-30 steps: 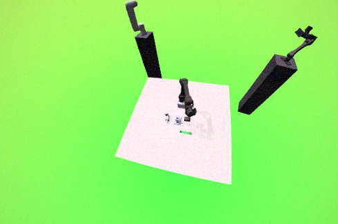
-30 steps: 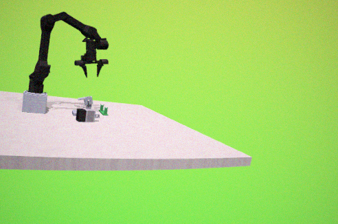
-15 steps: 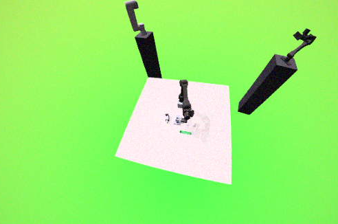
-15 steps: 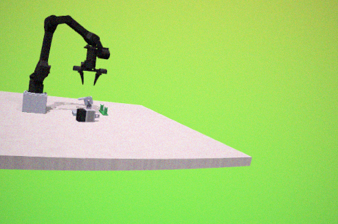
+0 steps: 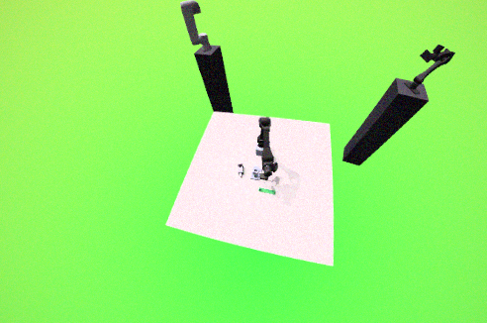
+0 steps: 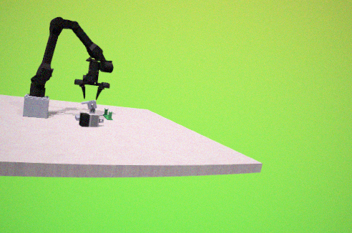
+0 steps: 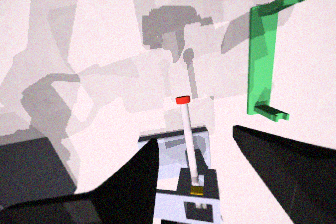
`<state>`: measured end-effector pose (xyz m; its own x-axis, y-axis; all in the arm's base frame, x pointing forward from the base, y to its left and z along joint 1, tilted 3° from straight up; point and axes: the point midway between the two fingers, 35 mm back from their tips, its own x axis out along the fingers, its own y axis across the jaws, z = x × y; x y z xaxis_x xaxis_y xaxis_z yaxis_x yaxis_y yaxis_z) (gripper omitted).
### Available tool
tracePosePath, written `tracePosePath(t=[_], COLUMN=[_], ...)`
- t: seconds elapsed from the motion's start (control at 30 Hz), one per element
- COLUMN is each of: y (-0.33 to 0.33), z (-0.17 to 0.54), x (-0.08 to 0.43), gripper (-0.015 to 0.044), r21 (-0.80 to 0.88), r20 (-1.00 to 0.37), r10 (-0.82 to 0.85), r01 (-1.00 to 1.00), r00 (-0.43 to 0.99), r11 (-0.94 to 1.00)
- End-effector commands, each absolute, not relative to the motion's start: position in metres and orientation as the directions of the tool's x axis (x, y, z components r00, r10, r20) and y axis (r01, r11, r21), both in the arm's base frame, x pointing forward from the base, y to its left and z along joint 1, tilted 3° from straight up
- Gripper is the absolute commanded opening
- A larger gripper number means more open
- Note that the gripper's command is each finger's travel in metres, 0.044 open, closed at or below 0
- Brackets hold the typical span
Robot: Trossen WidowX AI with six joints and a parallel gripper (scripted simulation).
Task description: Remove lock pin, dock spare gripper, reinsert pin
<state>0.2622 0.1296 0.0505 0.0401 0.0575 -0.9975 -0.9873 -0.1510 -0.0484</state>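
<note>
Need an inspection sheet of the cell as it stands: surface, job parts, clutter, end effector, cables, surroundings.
Surface: pale table, no damage seen.
Job parts: pin, red-tipped, in the mount; spare lying beside it, undocked.
Clutter: nothing seen; green bracket near the mount, purpose unclear.
End effector: open, above the mount, holding nothing.
Cables: nothing seen.
Surroundings: two dark pillars past the table, each topped by an arm-like shape; green backdrop.
</note>
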Motion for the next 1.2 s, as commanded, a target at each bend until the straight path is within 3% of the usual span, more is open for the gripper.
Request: tracePosePath(t=[0.0,1.17], y=[0.13,0.134], z=[0.04,-0.006], x=[0.261,0.262], gripper=[0.03,0.03], r21=[-0.038,-0.038], r20=[-0.998,-0.998], r10=[0.057,0.057], r01=[-0.987,-0.987], r00=[0.03,0.03], r11=[-0.154,-0.154])
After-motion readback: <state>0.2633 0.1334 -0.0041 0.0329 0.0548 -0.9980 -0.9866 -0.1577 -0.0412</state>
